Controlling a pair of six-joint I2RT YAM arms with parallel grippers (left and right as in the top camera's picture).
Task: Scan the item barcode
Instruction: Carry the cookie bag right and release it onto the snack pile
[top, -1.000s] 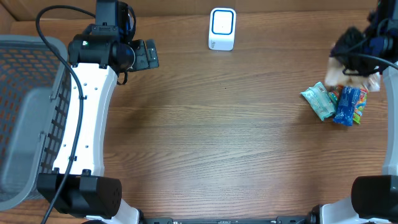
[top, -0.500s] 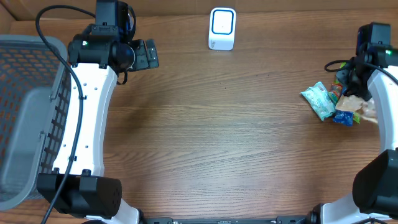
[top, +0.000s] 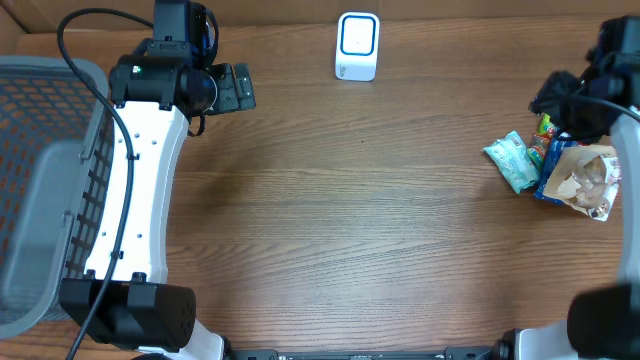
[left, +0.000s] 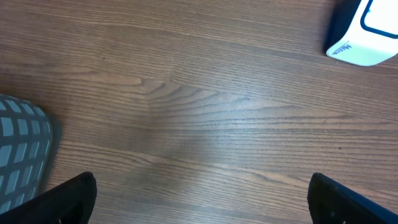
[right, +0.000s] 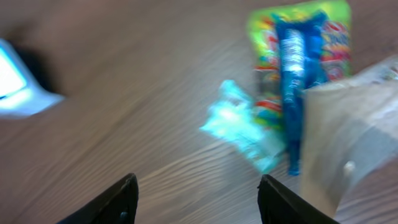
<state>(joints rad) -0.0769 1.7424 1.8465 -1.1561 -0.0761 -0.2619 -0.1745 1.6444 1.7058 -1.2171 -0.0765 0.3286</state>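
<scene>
- Lying near the desk's right edge, the pale snack bag (top: 586, 182) is overlapping a blue packet (top: 547, 186), with a teal packet (top: 512, 162) sitting just beside them.
- The right hand (right: 198, 196) is hovering over this pile with its fingers spread, grasping nothing.
- The left hand (left: 202, 186) is hanging released near the far-left corner, close to the basket (top: 40, 150).
- The scanner (top: 357, 45) is standing at the far edge, well apart from the pile.

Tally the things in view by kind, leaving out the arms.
Snack packets: 4 (teal packet, blue packet, green packet, clear bag)
Scanner: 1
Basket: 1
Total: 6
</scene>
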